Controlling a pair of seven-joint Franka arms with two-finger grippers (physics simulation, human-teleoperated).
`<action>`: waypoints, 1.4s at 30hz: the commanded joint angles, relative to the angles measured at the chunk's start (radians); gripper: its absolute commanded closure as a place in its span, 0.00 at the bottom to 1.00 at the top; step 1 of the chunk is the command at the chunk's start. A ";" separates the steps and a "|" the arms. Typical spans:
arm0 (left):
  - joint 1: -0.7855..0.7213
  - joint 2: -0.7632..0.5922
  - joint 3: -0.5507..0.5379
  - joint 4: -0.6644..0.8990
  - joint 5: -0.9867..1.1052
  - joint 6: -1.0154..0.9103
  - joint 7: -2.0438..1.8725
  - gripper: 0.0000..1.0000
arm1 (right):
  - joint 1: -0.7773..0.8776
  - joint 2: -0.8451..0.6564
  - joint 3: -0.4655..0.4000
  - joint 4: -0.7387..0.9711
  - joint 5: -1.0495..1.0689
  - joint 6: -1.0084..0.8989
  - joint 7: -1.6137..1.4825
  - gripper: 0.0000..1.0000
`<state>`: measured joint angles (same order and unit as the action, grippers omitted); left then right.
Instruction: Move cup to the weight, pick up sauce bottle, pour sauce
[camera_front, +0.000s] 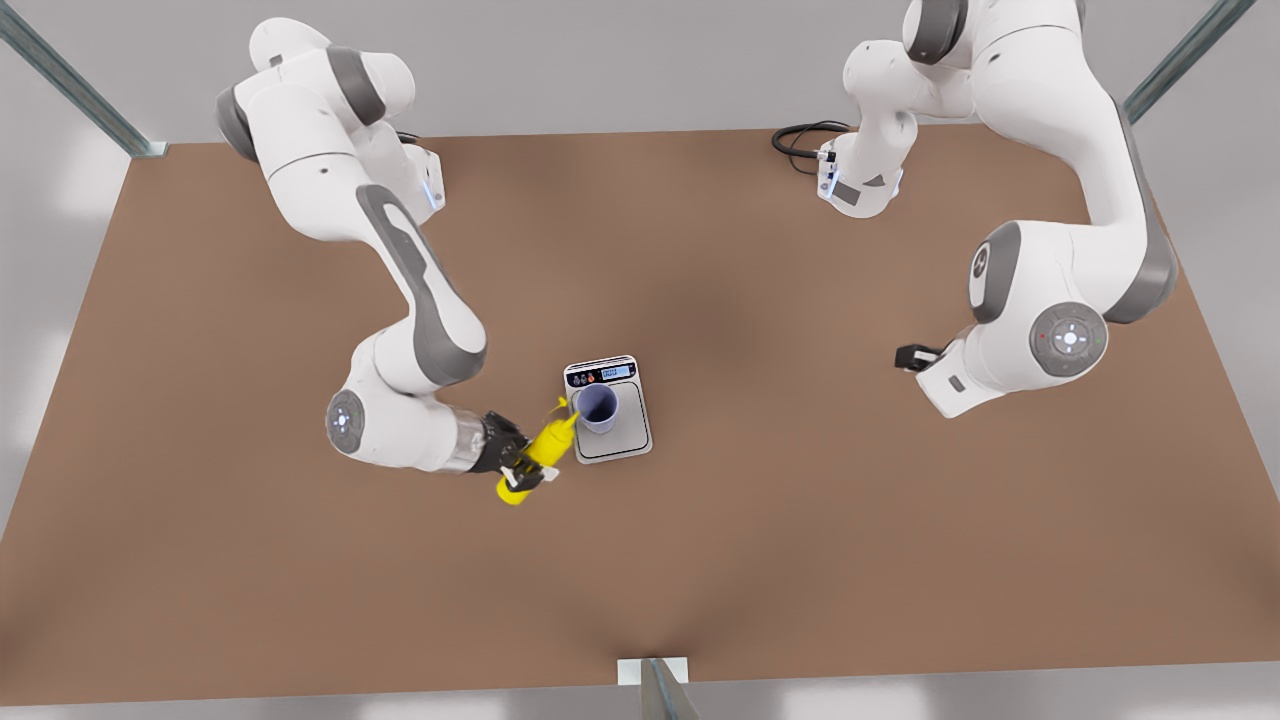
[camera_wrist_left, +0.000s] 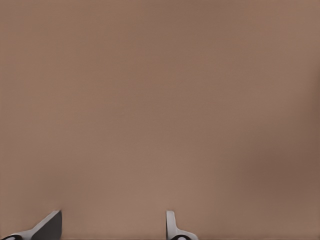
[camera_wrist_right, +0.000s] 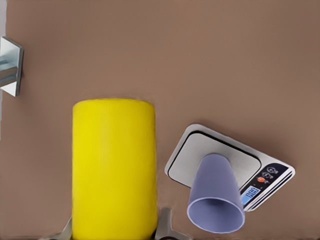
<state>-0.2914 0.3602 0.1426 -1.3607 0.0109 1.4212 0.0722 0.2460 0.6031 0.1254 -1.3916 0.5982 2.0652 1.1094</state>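
Bottle (camera_front: 543, 446) tilts nozzle-first at cup (camera_front: 597, 407) on scale (camera_front: 610, 410), frame centre, clamped by right gripper (camera_front: 528, 464); left gripper (camera_wrist_left: 112, 226) spread empty over table (camera_front: 800, 520).

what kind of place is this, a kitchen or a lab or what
Likely a simulated robot test bench, not a kitchen: a bare brown table framed by metal struts, two white arms mounted at its far edge, and a scale carrying a cup.

We see a matt, smooth brown table (camera_front: 800, 520), glossy white arm shells with grey inserts, a smooth bright yellow plastic-looking sauce bottle (camera_front: 545, 447), a matt lavender cup (camera_front: 597, 408), and the weight (camera_front: 611, 410) with its brushed silver-grey plate and white casing.
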 joint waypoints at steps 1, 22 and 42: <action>0.000 0.000 0.000 0.002 0.000 0.002 0.000 0.00 | -0.002 -0.012 -0.003 -0.030 0.066 0.035 -0.017 0.70; -0.008 -0.027 0.000 0.005 0.001 -0.011 -0.014 0.00 | -0.267 0.047 -0.050 -0.224 0.615 -0.362 -0.161 0.70; -0.020 -0.030 -0.001 0.002 0.001 -0.021 -0.032 0.00 | -0.412 0.257 -0.130 -0.288 0.629 -0.557 -0.485 0.12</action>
<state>-0.3118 0.3291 0.1411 -1.3581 0.0122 1.4005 0.0397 -0.1658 0.8611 -0.0046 -1.6778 1.2056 1.4959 0.6238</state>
